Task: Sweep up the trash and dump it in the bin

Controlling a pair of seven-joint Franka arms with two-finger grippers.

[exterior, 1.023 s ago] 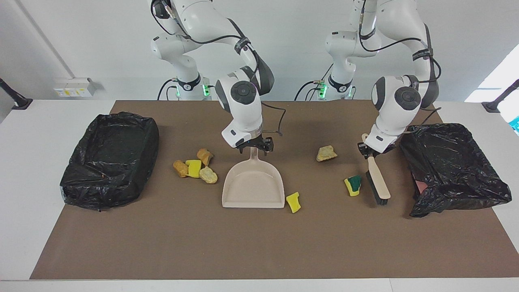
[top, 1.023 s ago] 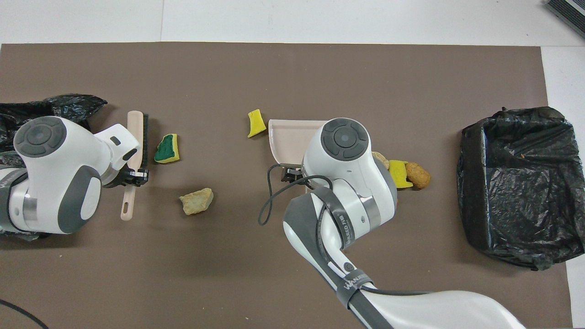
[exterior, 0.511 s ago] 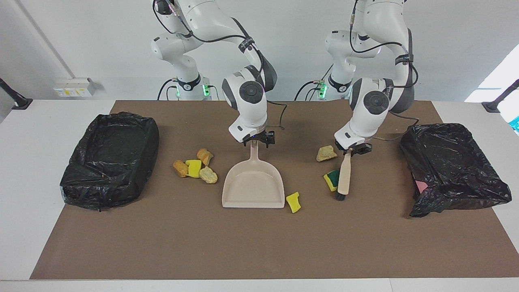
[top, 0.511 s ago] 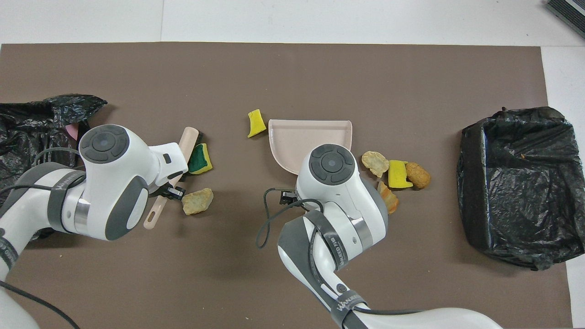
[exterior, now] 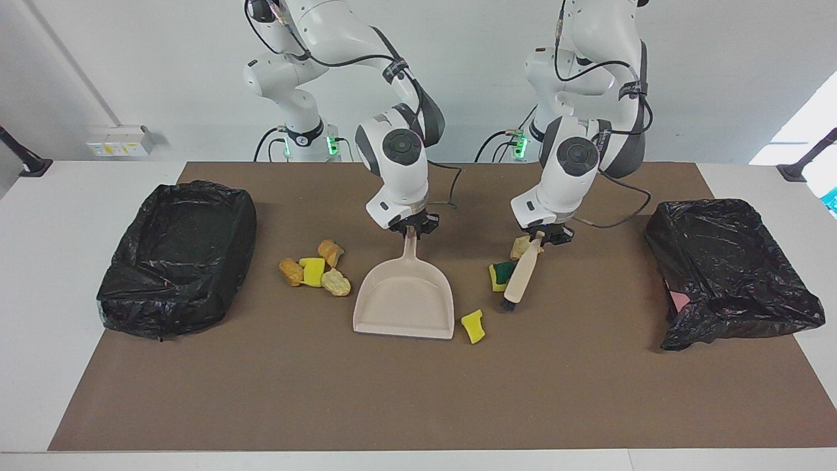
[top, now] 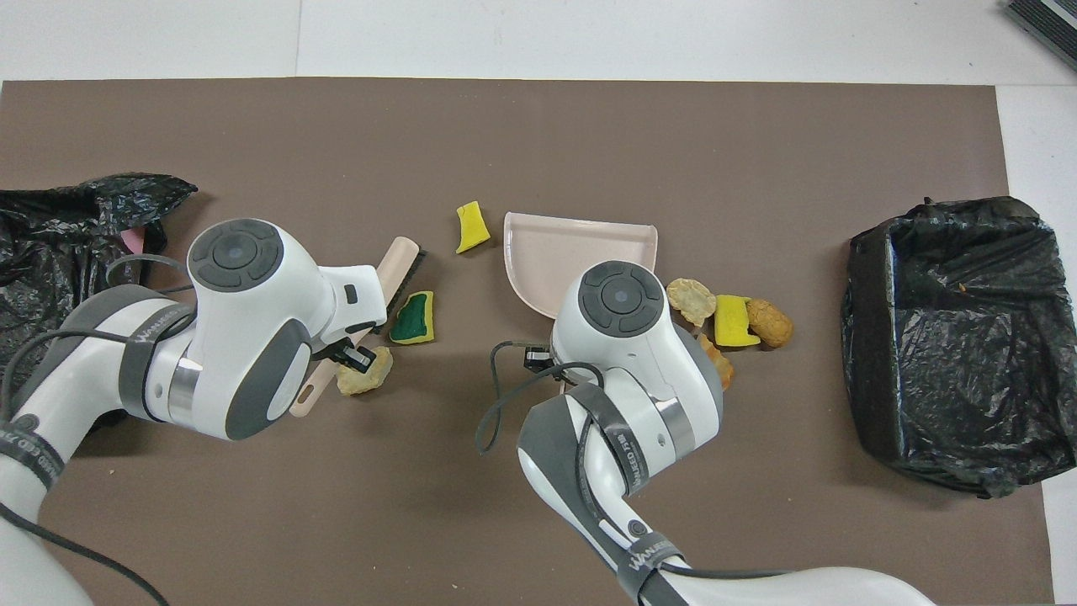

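The left gripper (exterior: 541, 237) pinches the brush (exterior: 521, 278) by its handle, tilted so the bristles push the green-faced sponge (exterior: 500, 273) toward the dustpan (exterior: 404, 299). The right gripper (exterior: 411, 228) seems pressed onto the dustpan handle, holding its mouth on the mat as a catcher. Four scraps (exterior: 314, 269) lie beside the pan, toward the bin (exterior: 176, 255); a yellow piece (exterior: 473, 326) lies near its lip.

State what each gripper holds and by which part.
The left gripper holds the brush by its handle, bristles down beside the green-faced sponge. The right gripper grips the dustpan by its handle end.
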